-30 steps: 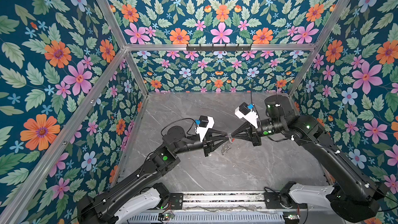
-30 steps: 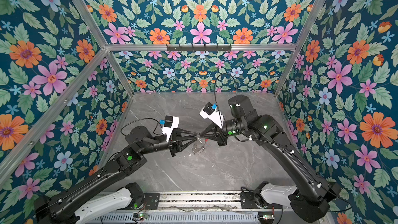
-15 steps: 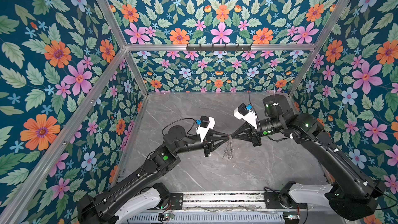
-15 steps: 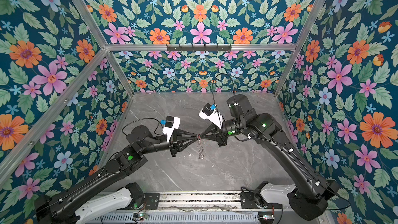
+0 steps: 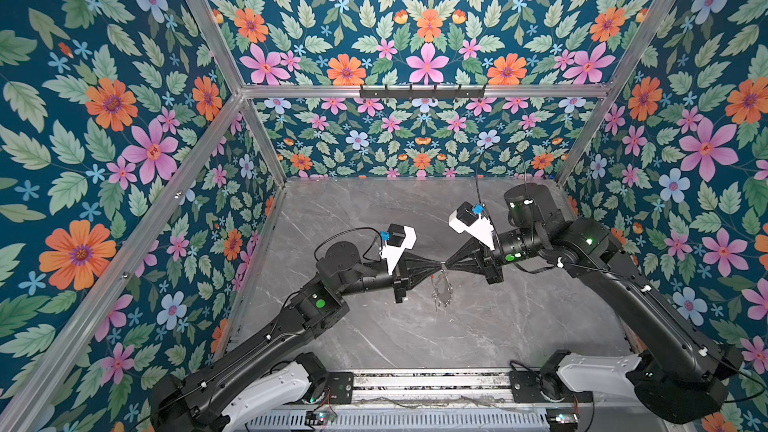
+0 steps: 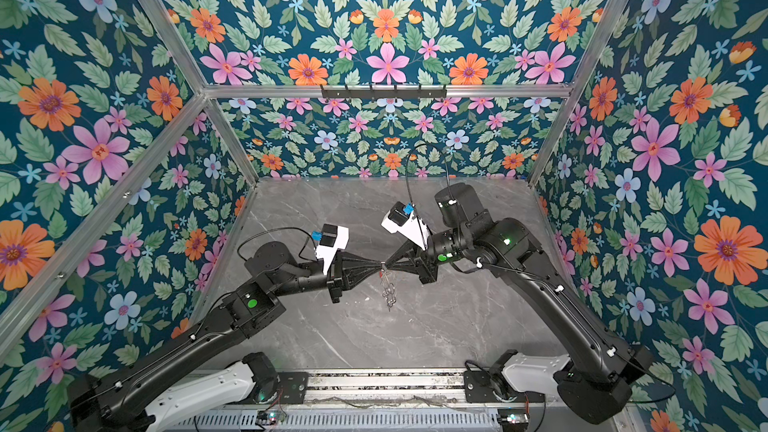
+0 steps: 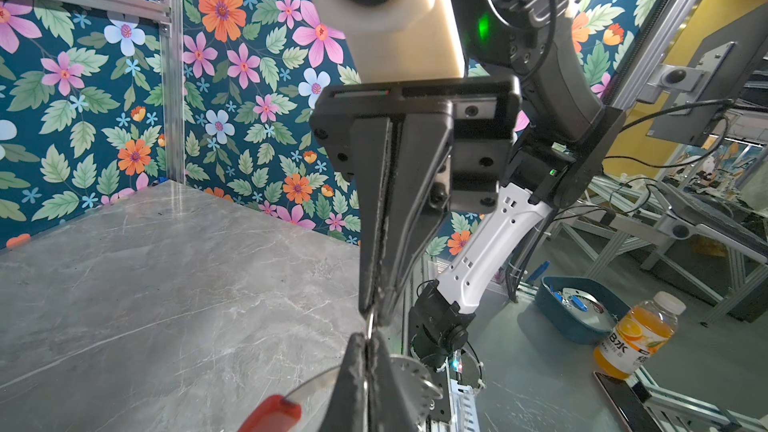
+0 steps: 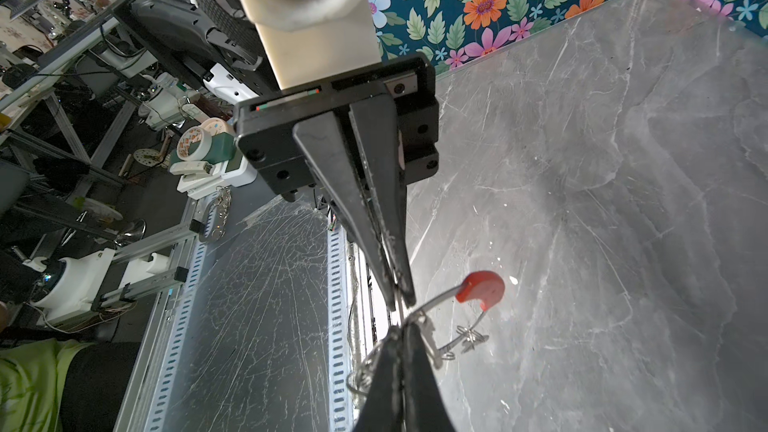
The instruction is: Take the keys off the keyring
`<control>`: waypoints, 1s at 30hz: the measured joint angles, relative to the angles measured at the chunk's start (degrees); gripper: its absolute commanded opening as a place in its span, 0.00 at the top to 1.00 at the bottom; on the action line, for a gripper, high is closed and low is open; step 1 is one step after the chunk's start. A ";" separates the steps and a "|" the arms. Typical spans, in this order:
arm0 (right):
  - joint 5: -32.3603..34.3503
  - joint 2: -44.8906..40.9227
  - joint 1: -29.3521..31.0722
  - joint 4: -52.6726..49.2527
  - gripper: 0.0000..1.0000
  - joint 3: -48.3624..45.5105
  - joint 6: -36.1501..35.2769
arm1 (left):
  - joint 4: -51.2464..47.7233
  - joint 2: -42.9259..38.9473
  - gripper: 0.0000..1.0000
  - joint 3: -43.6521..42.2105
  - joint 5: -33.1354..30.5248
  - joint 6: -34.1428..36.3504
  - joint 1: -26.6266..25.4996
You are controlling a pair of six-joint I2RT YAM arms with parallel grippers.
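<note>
the two arms meet tip to tip over the middle of the tabletop [image 5: 374, 218]. they are well apart from the floral walls [image 5: 124, 151] on three sides and from the slotted metal rail [image 5: 428, 384] along the front edge, and open grey slab lies all around the meeting point.

the left gripper [image 5: 434, 264] has its jaws pressed together on the bare wire of the keyring [image 5: 441, 290]. the right gripper [image 5: 451, 262], nose to nose with it, also looks clamped on the same short stretch of wire, and the two sets of tips almost touch. the keyring hangs from that pinch, below the tips and over the slab; whether its lowest part reaches the marble i cannot tell.

in the right wrist view the hoop is a thin grey wire with a smooth red sleeve [image 8: 481, 288] curved over one arc, clear of the fingers. the keys [image 8: 467, 336] are tiny and silvery on small round split rings, bunched on the wire near the right gripper's fingers [image 8: 419, 388].

those fingers are matte black – long tapering wedges with rough inner faces. the slab is polished grey stone with white veins, and it catches glare.
</note>
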 measured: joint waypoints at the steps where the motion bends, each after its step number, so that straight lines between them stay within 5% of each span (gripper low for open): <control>1: 0.00 -0.46 -0.04 0.79 0.67 -0.57 0.46 | 0.55 -0.42 1.00 -0.61 -0.33 -0.02 -0.04; 10: 1.07 -10.60 -0.09 18.60 0.48 -12.96 8.57 | 12.83 -5.01 1.00 -8.00 -4.28 -1.33 0.02; 17: 5.64 -18.71 -0.11 36.85 0.47 -27.47 16.68 | 25.03 -4.66 1.00 -10.91 -4.26 -1.79 0.02; 30: 2.84 -23.87 0.24 52.57 0.47 -35.69 21.99 | 34.38 -1.01 1.00 -10.21 0.50 -6.49 0.00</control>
